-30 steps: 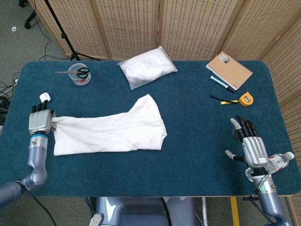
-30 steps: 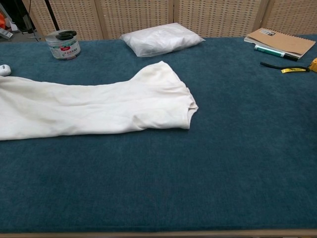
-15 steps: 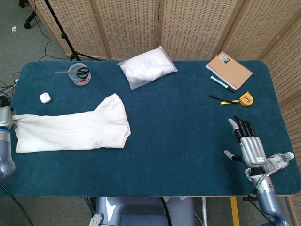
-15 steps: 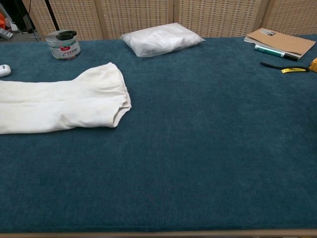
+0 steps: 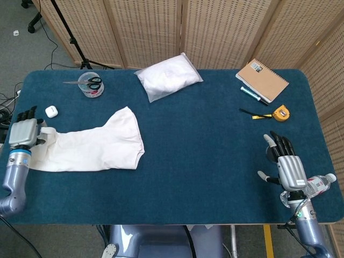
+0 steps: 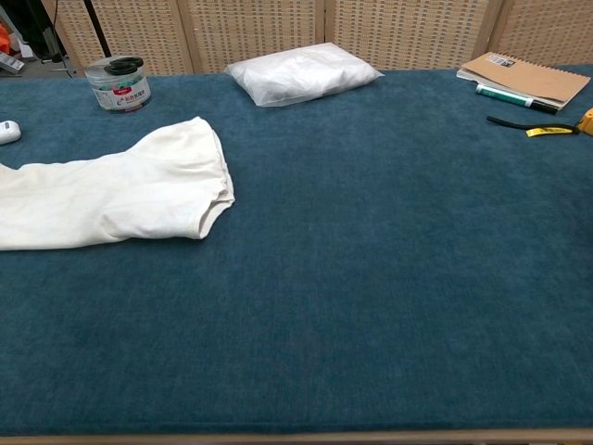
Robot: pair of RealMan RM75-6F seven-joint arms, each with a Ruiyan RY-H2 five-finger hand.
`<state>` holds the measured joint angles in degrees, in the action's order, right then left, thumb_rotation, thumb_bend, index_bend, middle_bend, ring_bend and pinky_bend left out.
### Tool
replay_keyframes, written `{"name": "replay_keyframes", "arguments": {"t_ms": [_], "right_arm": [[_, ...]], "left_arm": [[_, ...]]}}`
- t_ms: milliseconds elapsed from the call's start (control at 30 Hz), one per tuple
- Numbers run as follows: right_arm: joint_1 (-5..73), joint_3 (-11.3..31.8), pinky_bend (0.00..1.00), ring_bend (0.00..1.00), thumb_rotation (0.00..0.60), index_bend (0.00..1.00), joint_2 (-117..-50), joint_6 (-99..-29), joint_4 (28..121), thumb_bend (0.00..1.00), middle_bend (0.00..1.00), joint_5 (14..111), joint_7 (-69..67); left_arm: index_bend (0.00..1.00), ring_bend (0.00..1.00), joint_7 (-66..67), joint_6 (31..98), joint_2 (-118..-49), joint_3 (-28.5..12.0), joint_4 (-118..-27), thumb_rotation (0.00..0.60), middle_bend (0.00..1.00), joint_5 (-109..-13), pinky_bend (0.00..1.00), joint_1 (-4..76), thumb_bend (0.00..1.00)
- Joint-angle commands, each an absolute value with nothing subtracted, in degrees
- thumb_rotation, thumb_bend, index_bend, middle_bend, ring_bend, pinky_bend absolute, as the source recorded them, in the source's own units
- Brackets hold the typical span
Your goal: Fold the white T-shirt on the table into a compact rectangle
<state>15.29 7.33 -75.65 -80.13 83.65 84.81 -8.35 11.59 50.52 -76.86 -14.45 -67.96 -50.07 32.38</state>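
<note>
The white T-shirt [image 5: 94, 144] lies as a long narrow band on the left part of the blue table [image 5: 215, 161], one sleeve end pointing to the middle. In the chest view the T-shirt [image 6: 111, 199] runs off the left edge. My left hand [image 5: 24, 133] sits at the table's left edge, its dark fingertips pointing away from me, and holds the bunched left end of the shirt at its thumb side. My right hand [image 5: 287, 167] rests open at the front right corner, fingers apart, holding nothing. Neither hand shows in the chest view.
A white plastic bag [image 5: 168, 76] lies at the back centre, a jar with scissors [image 5: 90, 84] at back left, and a small white case [image 5: 51, 111] near my left hand. A notebook [image 5: 262, 80], pen [image 5: 253, 94], tape measure [image 5: 280, 113] and water bottle [image 5: 320, 184] are on the right.
My left hand dragged the shirt far to the left, then came back a little to the right, bunching the shirt's left end. The right hand stayed put.
</note>
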Motion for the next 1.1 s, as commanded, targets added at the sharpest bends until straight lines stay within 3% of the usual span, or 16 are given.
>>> {"name": "replay_keyframes", "arguments": {"t_ms": [33, 267, 1100], "right_arm": [[15.2, 7.4, 0.02, 0.0, 0.6, 0.0, -75.4, -80.3, 83.8, 0.0, 0.0, 84.8, -8.5], [15.0, 7.7, 0.02, 0.0, 0.6, 0.0, -74.9, -80.5, 84.2, 0.0, 0.0, 84.6, -9.4], [15.1, 8.3, 0.02, 0.0, 0.6, 0.0, -74.6, -79.7, 83.8, 0.0, 0.0, 83.5, -10.6]], "left_arm": [[0.76, 0.0, 11.3, 56.1, -75.6, -15.5, -77.0, 0.6, 0.0, -55.1, 0.0, 32.7, 0.64], [0.76, 0.0, 14.6, 56.8, -80.8, -16.2, -76.7, 0.6, 0.0, -54.6, 0.0, 36.3, 0.64], [0.76, 0.0, 24.0, 51.1, -99.3, -19.0, -60.1, 0.6, 0.0, -48.5, 0.0, 50.2, 0.63]]}}
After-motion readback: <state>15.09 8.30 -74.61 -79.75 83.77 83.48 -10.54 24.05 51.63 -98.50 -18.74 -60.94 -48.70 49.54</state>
